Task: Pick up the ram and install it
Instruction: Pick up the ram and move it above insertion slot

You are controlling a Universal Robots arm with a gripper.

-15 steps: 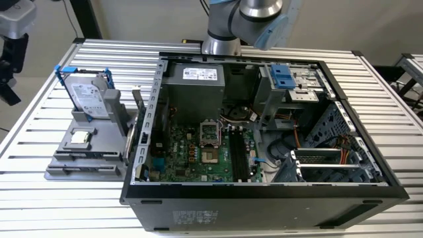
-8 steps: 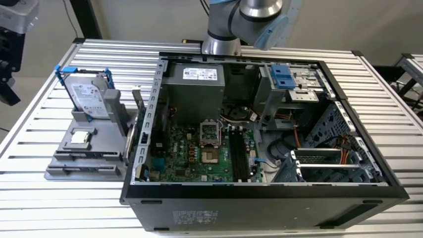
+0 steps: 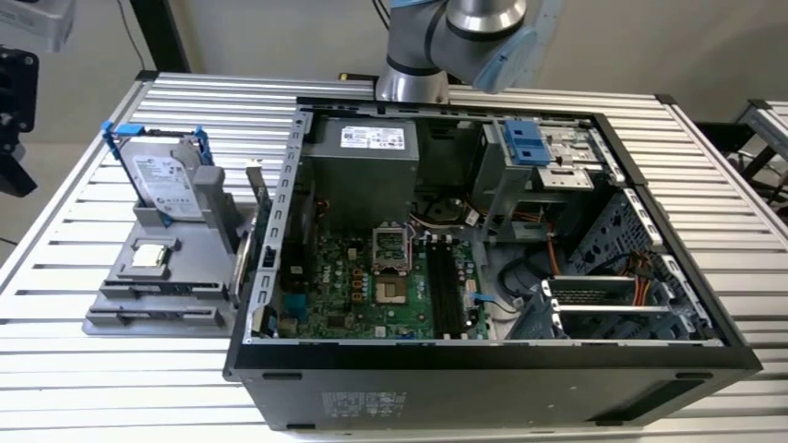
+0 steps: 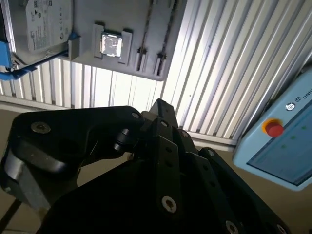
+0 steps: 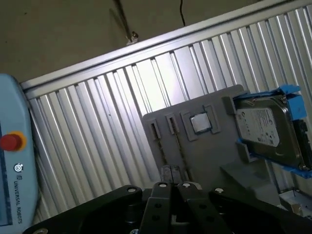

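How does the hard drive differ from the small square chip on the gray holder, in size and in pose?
The hard drive is much larger than the chip. The hard drive stands upright on its edge; the chip lies flat in a recess. The hard drive has a blue frame; the chip has none. Both are silver and sit on the gray holder, outside the computer case.

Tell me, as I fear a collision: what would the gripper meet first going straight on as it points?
Probably the grey holder, near its narrow slots beside the square chip, judging by the first wrist view where the gripper aims there; depth is unclear.
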